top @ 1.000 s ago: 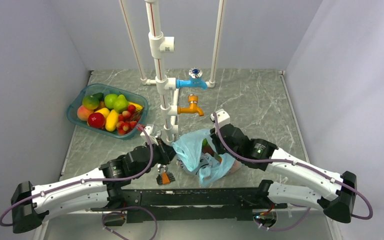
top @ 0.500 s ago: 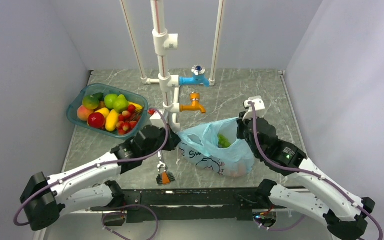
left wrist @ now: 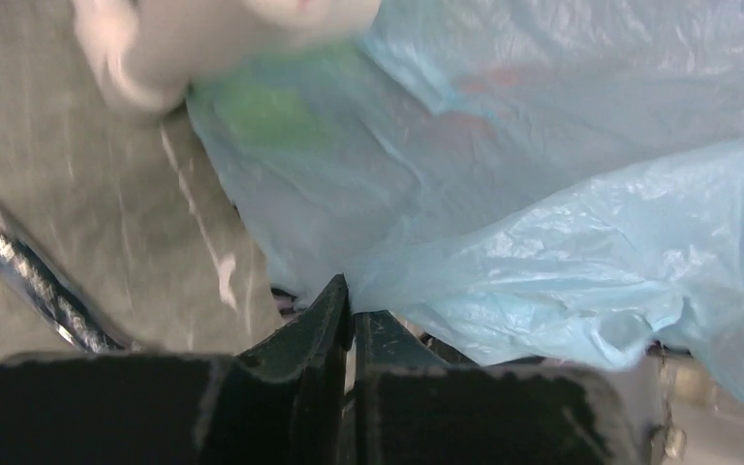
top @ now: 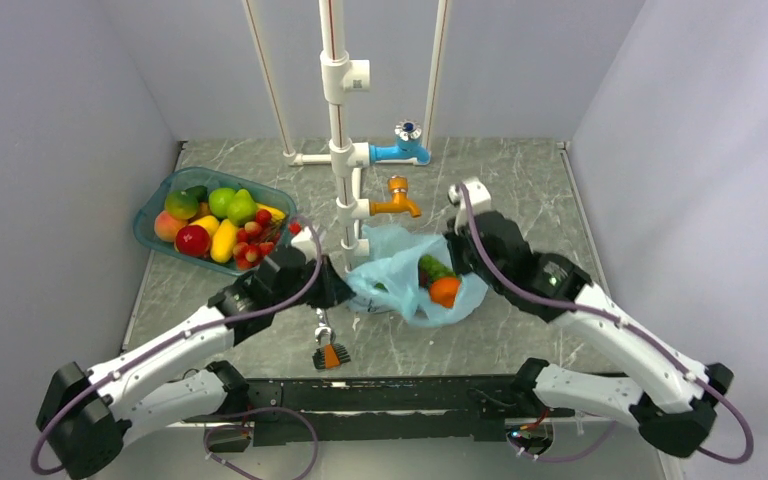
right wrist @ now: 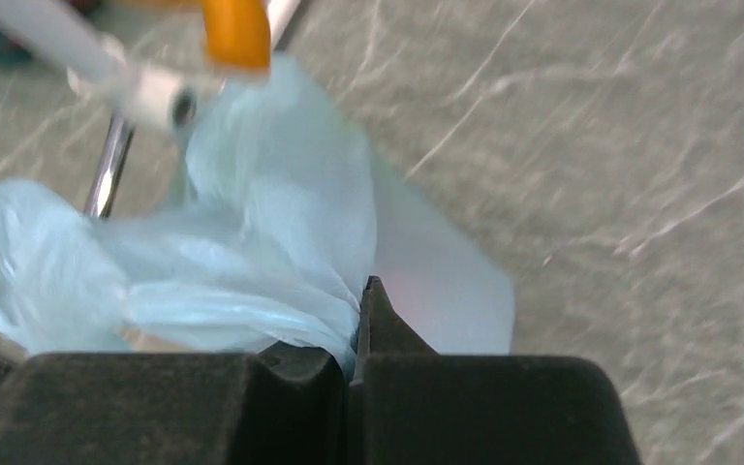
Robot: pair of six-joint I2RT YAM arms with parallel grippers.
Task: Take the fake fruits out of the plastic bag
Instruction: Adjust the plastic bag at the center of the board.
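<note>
The light-blue plastic bag (top: 392, 280) lies in the middle of the table, its mouth spread between both grippers. Inside the opening I see an orange fruit (top: 444, 291) and a green one (top: 434, 268). My left gripper (top: 343, 290) is shut on the bag's left edge; the left wrist view shows film (left wrist: 542, 194) pinched at the fingertips (left wrist: 349, 302) and a green shape (left wrist: 271, 107) through the plastic. My right gripper (top: 457, 258) is shut on the right edge, with the bag (right wrist: 252, 242) bunched between its fingers (right wrist: 356, 315).
A teal basket (top: 143, 222) with other fruits stands at the back left. A white pipe stand (top: 341, 150) with a blue tap (top: 403, 152) and an orange tap (top: 394, 207) rises just behind the bag. A small orange tool (top: 331, 353) lies near the front.
The right gripper has shut on the bag's right edge and both arms have spread the bag open, so the orange fruit now shows. The pipe stand has shifted to the right.
</note>
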